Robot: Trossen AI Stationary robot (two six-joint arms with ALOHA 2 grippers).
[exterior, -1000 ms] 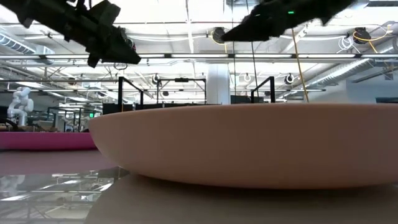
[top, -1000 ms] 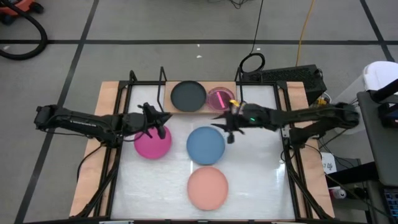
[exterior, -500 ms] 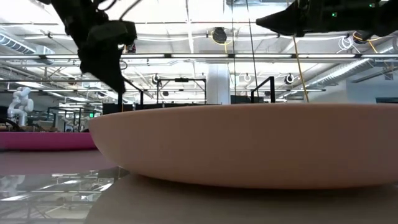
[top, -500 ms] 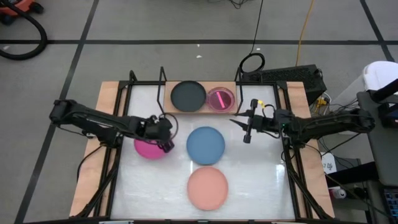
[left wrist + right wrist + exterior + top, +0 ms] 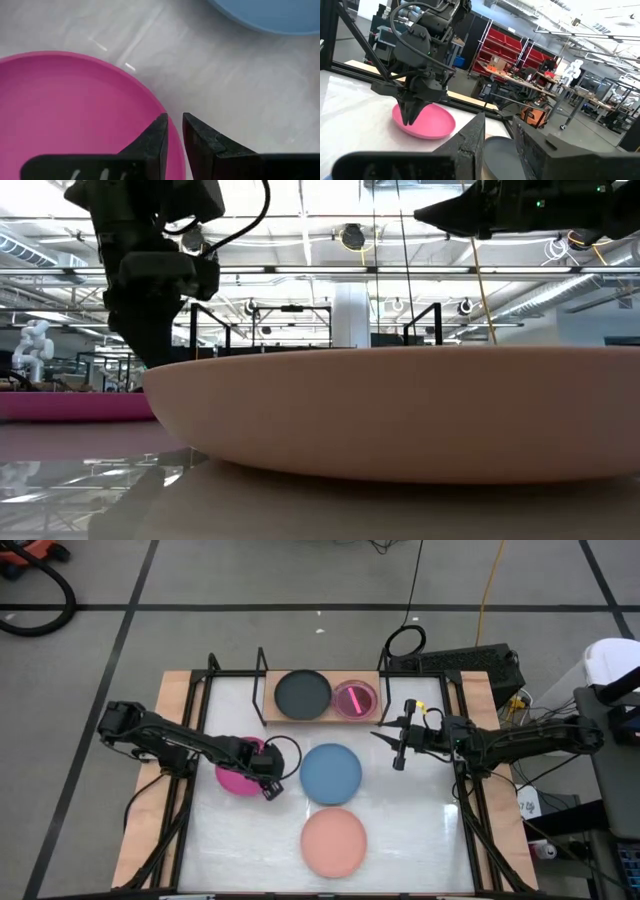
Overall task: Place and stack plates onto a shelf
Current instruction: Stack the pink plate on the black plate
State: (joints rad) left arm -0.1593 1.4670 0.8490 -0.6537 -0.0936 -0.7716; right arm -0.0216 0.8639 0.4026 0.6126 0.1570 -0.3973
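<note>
The magenta plate [image 5: 238, 770] lies flat on the white table, left of the blue plate [image 5: 331, 773]; the salmon plate [image 5: 334, 841] lies nearer. The black plate [image 5: 303, 694] and a pink plate [image 5: 355, 699] sit on the shelf [image 5: 272, 716]. My left gripper [image 5: 269, 787] points down at the magenta plate's right rim [image 5: 161, 111]. Its fingers are a narrow gap apart, one over the plate's inside, one outside. My right gripper [image 5: 397, 752] hovers open above the table, right of the blue plate. Other plates are out of view. My left gripper [image 5: 175, 122] stands from above astride the magenta plate's right rim, which runs into the gap between the fingers. I cannot tell whether the fingers touch it; in the low view the salmon plate [image 5: 400, 410] hides the tips.
Black rod uprights [image 5: 262, 665] stand at the shelf's ends. Black frame rails [image 5: 470, 810] run along the table's left and right sides. Bare white table [image 5: 420, 830] lies right of the salmon and blue plates. Cables and floor lie beyond the far edge.
My left gripper has moved toward the near edge and a little right, tipped to point down and sunk to the magenta plate's right rim. My right gripper drew back from the shelf toward the right edge, then stayed still. The plates have not moved.
</note>
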